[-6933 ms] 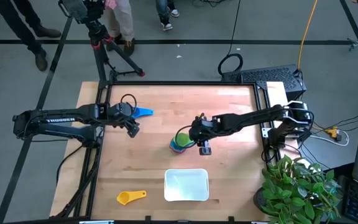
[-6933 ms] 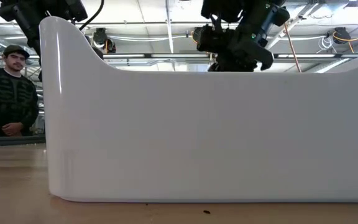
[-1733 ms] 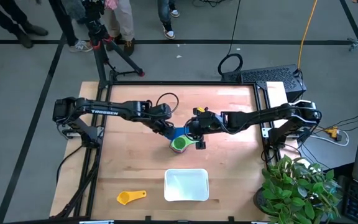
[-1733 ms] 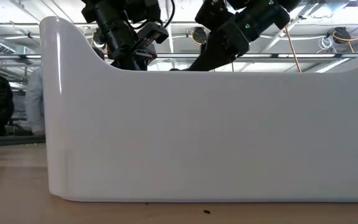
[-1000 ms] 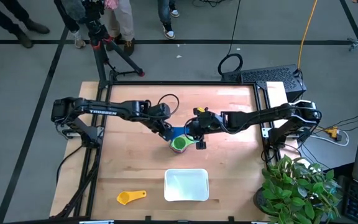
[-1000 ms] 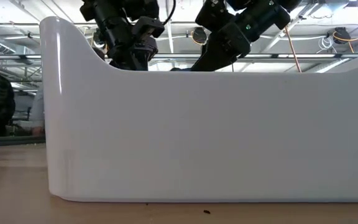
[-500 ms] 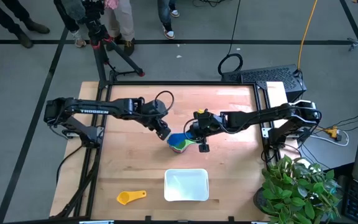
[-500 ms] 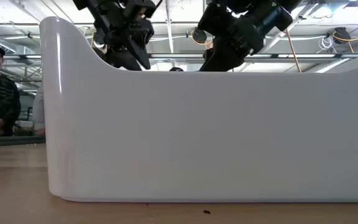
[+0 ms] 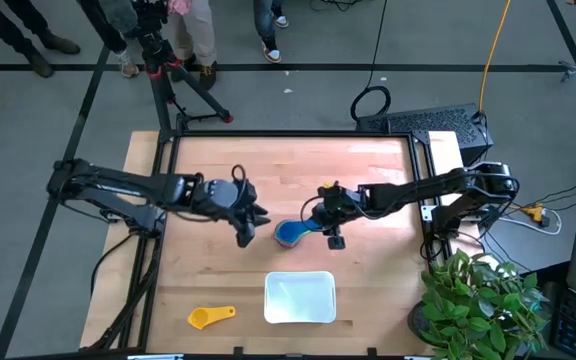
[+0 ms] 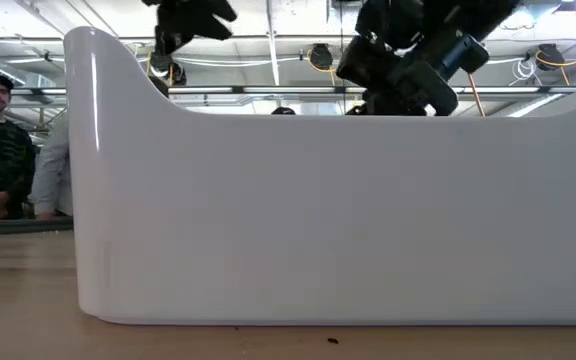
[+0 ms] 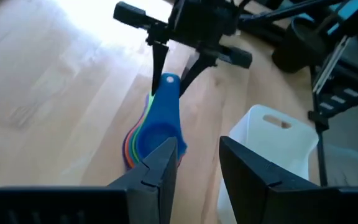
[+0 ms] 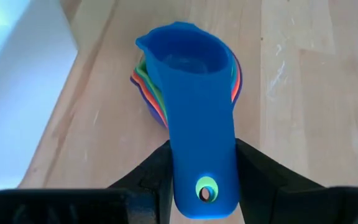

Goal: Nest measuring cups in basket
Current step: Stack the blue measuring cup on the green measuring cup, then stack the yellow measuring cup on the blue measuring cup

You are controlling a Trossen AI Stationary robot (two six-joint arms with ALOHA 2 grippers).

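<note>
**Right gripper clamps the nested cup stack above the basket's far side**

Take the basket as your landmark. You see the wooden tabletop filling the middle of the high view, with the white basket sitting near its front edge; in the low view the basket's wall blocks nearly everything behind it.

Your right arm reaches in from the right side of the tabletop, and your left arm comes in from the opposite side. Both end on the far side of the basket.

Beyond the basket, a little way off it, lies the stack of measuring cups, nested one inside another. The blue cup is on top, and you can see orange, green and red rims peeking out beneath it in the right wrist view.

Your right gripper is closed on the stack's handles: its fingers press against both sides of the blue handle, and a green handle shows through the hole in it. The left wrist view shows the same pinch from the opposite side, with the stack resting on the wood just beside the basket.

Your left gripper hangs beyond the basket too, on the other side of the stack from the right gripper and apart from it. Its fingers are spread with nothing between them.

The yellow cup lies alone beside the basket, on the left arm's side, near the tabletop's front edge.
</note>
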